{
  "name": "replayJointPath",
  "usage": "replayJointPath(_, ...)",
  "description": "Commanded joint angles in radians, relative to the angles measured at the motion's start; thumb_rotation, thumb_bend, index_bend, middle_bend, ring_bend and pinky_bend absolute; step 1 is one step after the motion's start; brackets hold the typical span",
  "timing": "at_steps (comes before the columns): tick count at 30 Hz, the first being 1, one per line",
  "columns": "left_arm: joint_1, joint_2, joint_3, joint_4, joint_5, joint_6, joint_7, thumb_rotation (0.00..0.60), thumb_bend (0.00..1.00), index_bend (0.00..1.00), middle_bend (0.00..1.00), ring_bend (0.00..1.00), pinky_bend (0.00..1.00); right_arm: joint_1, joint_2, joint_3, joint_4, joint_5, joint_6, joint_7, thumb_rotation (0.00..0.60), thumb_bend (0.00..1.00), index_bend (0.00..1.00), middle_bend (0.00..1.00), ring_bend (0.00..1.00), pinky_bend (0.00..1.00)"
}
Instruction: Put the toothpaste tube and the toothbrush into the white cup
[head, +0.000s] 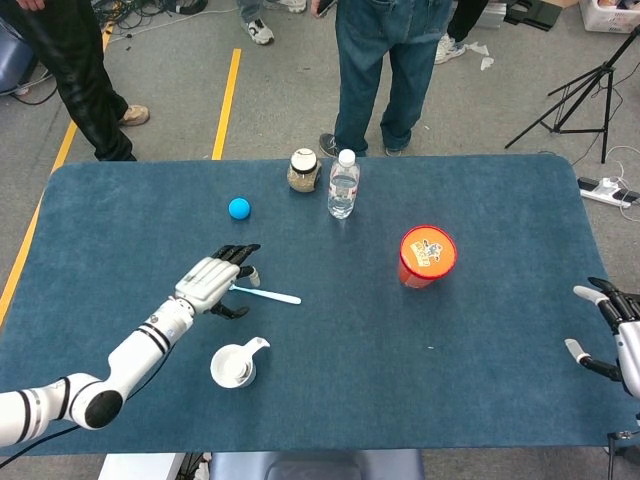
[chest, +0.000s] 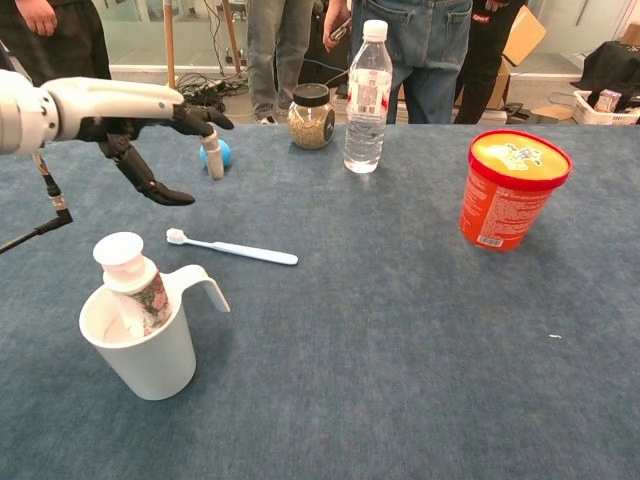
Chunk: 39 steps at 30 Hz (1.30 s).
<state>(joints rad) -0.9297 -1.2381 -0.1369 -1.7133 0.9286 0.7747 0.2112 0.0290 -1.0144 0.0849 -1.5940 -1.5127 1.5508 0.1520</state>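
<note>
Toothpaste tube (chest: 133, 282) stands upright in the white cup (chest: 150, 350) near the worktop's (head: 400, 380) left front. Toothbrush (chest: 232, 249) lies flat just beyond it, under the left hand (head: 215, 282), fingers spread, empty. Right hand (head: 612, 335) rests open at the right edge.

Even, bright overhead light fills both views, with no strong glare. Under the left hand (head: 218, 280) only a faint, soft shadow falls on the blue table (head: 480, 380). In the chest view that hand looks slightly blurred, perhaps from motion.
</note>
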Motion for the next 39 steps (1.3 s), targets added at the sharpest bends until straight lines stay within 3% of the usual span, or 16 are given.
replayJointPath(1, -0.037, -0.078, 0.004, 0.071, -0.062, 0.028, 0.069, 0.600, 0.25, 0.34, 0.00, 0.00, 0.02, -0.001, 0.002, 0.001, 0.001, 0.002, 0.000, 0.005, 0.600, 0.16, 0.27, 0.19, 0.24, 0.58)
replayJointPath(5, -0.064, -0.147, 0.013, 0.138, -0.123, 0.038, 0.137, 0.600, 0.15, 0.31, 0.00, 0.00, 0.01, -0.002, 0.006, 0.001, 0.002, 0.000, 0.004, 0.016, 0.600, 0.16, 0.27, 0.19, 0.24, 0.58)
replayJointPath(9, -0.088, -0.199, 0.011, 0.194, -0.192, 0.023, 0.169, 0.600, 0.13, 0.31, 0.00, 0.00, 0.01, -0.004, 0.010, 0.001, 0.004, 0.000, 0.006, 0.027, 0.600, 0.16, 0.27, 0.19, 0.24, 0.58)
replayJointPath(16, -0.123, -0.290, 0.005, 0.301, -0.288, 0.017, 0.214, 0.600, 0.06, 0.36, 0.00, 0.00, 0.01, -0.005, 0.014, 0.004, 0.005, 0.003, 0.007, 0.038, 0.600, 0.16, 0.27, 0.19, 0.24, 0.58)
replayJointPath(28, -0.138, -0.401, -0.013, 0.407, -0.357, 0.042, 0.247, 0.600, 0.05, 0.49, 0.00, 0.00, 0.01, -0.005, 0.016, 0.005, 0.006, 0.003, 0.006, 0.046, 0.600, 0.16, 0.27, 0.19, 0.24, 0.58)
replayJointPath(39, -0.146, -0.471, -0.019, 0.495, -0.389, 0.022, 0.286, 0.600, 0.05, 0.49, 0.00, 0.00, 0.01, -0.005, 0.018, 0.007, 0.005, 0.006, 0.006, 0.048, 0.600, 0.16, 0.27, 0.19, 0.24, 0.58)
